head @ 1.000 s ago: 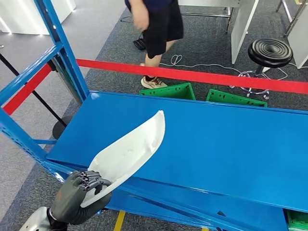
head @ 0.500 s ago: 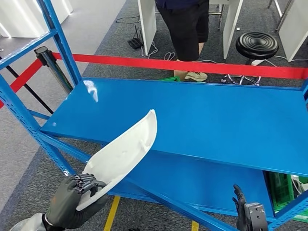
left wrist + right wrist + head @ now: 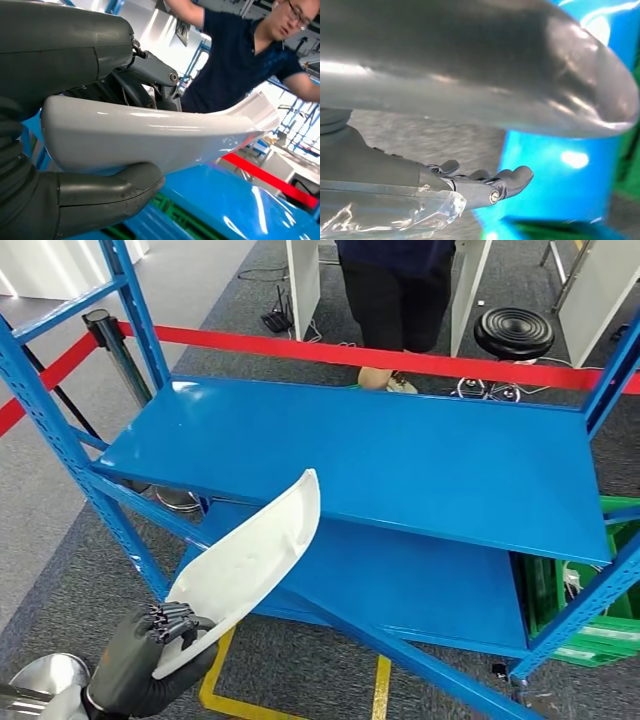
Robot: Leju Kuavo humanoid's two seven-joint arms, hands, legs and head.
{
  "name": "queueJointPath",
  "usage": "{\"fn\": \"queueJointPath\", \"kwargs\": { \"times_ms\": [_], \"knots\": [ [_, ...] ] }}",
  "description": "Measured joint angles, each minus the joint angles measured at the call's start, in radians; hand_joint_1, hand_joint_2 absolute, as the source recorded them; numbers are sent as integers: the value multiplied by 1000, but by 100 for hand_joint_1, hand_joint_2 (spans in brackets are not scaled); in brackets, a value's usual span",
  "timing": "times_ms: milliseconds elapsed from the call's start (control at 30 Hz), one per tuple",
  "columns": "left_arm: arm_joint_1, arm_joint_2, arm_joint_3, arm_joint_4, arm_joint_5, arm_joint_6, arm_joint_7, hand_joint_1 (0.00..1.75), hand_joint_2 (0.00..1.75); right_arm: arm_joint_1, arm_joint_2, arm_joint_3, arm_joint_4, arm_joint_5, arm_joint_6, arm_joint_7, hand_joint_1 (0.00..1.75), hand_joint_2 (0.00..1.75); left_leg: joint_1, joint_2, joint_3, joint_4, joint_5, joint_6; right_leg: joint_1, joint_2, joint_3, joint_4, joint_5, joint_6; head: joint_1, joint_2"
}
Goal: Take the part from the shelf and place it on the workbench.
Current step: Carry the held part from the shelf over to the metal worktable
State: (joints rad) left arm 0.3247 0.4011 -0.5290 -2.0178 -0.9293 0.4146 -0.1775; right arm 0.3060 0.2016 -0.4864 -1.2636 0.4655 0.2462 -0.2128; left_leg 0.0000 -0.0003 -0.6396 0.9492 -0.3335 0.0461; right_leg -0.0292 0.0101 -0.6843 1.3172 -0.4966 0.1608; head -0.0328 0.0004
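Left robot hand gripped the white part at its near end, thumb under and fingers over the edge; wrist view confirmed the clamp. Over the last second the whole head view shifted: the shelf dropped back and more floor showed, so the camera moved, not the rack. Part was clear of the shelf, held in air before it. Judged: pick done, carry under way, no bench seen. Part looked long, curved, glossy, shell-like, tapering outward. Right robot hand held nothing, fingers loosely extended.
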Motion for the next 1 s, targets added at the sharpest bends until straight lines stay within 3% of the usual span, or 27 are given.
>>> {"fn": "queueJointPath", "kwargs": {
  "times_ms": [33, 67, 100, 133, 167, 200, 233, 267, 300, 333, 400, 433, 467, 500, 567, 633, 667, 700, 733, 767, 800, 833, 900, 933, 967, 1000],
  "knots": [
    [0, 1, -1, 0, 0, 0, 0, 169, 175, -2, 5, -12, 6, 2, 1, 0, 0, 0, 14, 3, -27, 14, 13, -21, -15, 0, 37, -29, 22, 29, 0, 0],
    [1, 2, -1, 0, 0, 0, 1, 169, 175, -5, 12, -20, 11, 3, 2, 0, 0, 0, 23, 4, -55, 34, 23, -39, -24, 0, 84, -85, 10, 53, 4, 0],
    [1, 4, -1, -1, 0, 1, 1, 169, 175, -8, 19, -26, 16, 4, 3, 0, 0, 0, 28, 3, -80, 56, 30, -53, -29, 1, 120, -137, -21, 54, 8, 0],
    [2, 6, -1, -1, 0, 2, 2, 169, 175, -10, 24, -32, 20, 5, 4, 0, 0, 0, 29, 2, -97, 75, 36, -62, -29, 1, 142, -178, -61, 38, 10, 0],
    [3, 9, -1, -2, 0, 2, 3, 169, 175, -10, 28, -37, 24, 5, 4, -1, 0, 0, 27, 0, -104, 84, 42, -67, -26, 1, 150, -199, -86, 6, 10, 0],
    [5, 12, -1, -2, 0, 3, 4, 169, 175, -10, 30, -44, 27, 6, 5, -1, 0, 0, 26, -1, -104, 84, 52, -69, -26, 0, 141, -196, -87, -31, 6, -1],
    [7, 14, -1, -2, 0, 4, 4, 169, 175, -10, 33, -50, 30, 10, 7, -2, 0, 0, 26, -1, -104, 83, 51, -71, -27, -3, 133, -194, -80, -55, 1, -1],
    [9, 17, -1, -2, -1, 4, 4, 169, 175, -11, 38, -55, 33, 17, 11, -2, 0, 0, 25, -1, -105, 90, 32, -73, -26, -6, 122, -192, -68, -72, -2, -1],
    [10, 19, -1, -2, -1, 5, 5, 169, 175, -13, 42, -61, 35, 25, 15, -3, 0, 0, 25, -1, -110, 117, -10, -76, -26, -8, 110, -193, -53, -85, -3, -1],
    [11, 21, -1, -3, -2, 6, 6, 169, 175, -16, 47, -66, 36, 34, 20, -4, 0, 0, 25, -1, -119, 164, -69, -77, -26, -10, 98, -195, -37, -94, -6, -1],
    [9, 23, -1, -3, -3, 7, 7, 169, 175, -19, 53, -78, 38, 47, 27, -7, 0, 0, 25, -1, -134, 294, -177, -78, -25, -12, 69, -197, -6, -99, -8, -1],
    [9, 23, -1, -3, -3, 8, 8, 169, 175, -21, 56, -83, 39, 52, 30, -10, 0, 0, 25, -1, -132, 345, -202, -77, -24, -13, 52, -197, 8, -101, -8, -1],
    [9, 23, -1, -3, -4, 10, 8, 169, 175, -23, 58, -89, 40, 58, 32, -13, 0, 0, 25, -1, -117, 370, -207, -74, -23, -14, 34, -198, 22, -102, -8, -1],
    [9, 24, -1, -3, -5, 11, 8, 169, 175, -26, 60, -95, 41, 65, 35, -18, 0, 0, 24, -1, -85, 359, -195, -69, -23, -14, 17, -198, 35, -102, -9, -1],
    [7, 25, -2, -3, -7, 14, 9, 169, 175, -35, 66, -109, 44, 82, 43, -29, 0, 0, 23, -3, 30, 250, -178, -57, -22, -10, -10, -202, 63, -100, -9, -1],
    [4, 27, -2, -4, -10, 15, 9, 169, 175, -44, 73, -123, 46, 100, 50, -39, 0, 0, 18, -6, 139, 112, -200, -53, -21, -4, -19, -216, 91, -92, -9, -1],
    [3, 28, -2, -5, -11, 16, 10, 169, 175, -48, 76, -130, 47, 107, 54, -42, 0, 0, 15, -7, 163, 70, -208, -56, -22, -3, -17, -232, 108, -85, -13, -1],
    [3, 29, -3, -5, -13, 17, 12, 169, 175, -50, 79, -137, 49, 113, 57, -45, 0, 0, 12, -7, 163, 48, -202, -61, -21, -2, -16, -252, 129, -77, -16, -1],
    [4, 29, -5, -5, -14, 17, 13, 169, 175, -51, 81, -145, 52, 119, 60, -47, 0, 0, 12, -5, 151, 42, -185, -63, -22, -2, -16, -270, 146, -70, -18, -1],
    [5, 29, -6, -5, -14, 18, 14, 169, 175, -51, 83, -153, 55, 125, 63, -49, 0, 0, 12, -4, 138, 35, -166, -61, -22, -4, -21, -280, 146, -66, -19, -1],
    [5, 29, -8, -5, -14, 18, 15, 169, 175, -51, 84, -160, 58, 130, 66, -49, 0, 0, 11, -3, 126, 30, -150, -56, -20, -6, -28, -269, 120, -65, -15, -1],
    [6, 29, -9, -5, -15, 18, 15, 169, 175, -51, 86, -166, 60, 135, 68, -50, 0, 0, 9, -1, 113, 28, -135, -50, -17, -8, -38, -235, 72, -68, -11, 0],
    [7, 29, -11, -5, -15, 18, 16, 169, 175, -57, 88, -175, 64, 141, 71, -53, 0, 0, -5, 1, 87, 28, -112, -35, -2, -9, -55, -111, -38, -78, -5, 0],
    [7, 29, -11, -5, -15, 18, 16, 169, 175, -60, 90, -178, 66, 143, 72, -53, 0, 0, -14, 2, 73, 29, -100, -28, 7, -9, -55, -52, -67, -85, -4, 0],
    [7, 29, -11, -5, -15, 18, 16, 169, 175, -63, 90, -180, 68, 144, 73, -54, 0, 0, -24, 3, 59, 29, -88, -21, 17, -9, -43, -16, -71, -95, -4, 0],
    [7, 29, -12, -5, -15, 18, 16, 169, 175, -65, 91, -182, 70, 145, 73, -55, 0, 0, -35, 4, 45, 29, -76, -15, 29, -9, -15, -15, -54, -108, -4, 0]
  ]
}}
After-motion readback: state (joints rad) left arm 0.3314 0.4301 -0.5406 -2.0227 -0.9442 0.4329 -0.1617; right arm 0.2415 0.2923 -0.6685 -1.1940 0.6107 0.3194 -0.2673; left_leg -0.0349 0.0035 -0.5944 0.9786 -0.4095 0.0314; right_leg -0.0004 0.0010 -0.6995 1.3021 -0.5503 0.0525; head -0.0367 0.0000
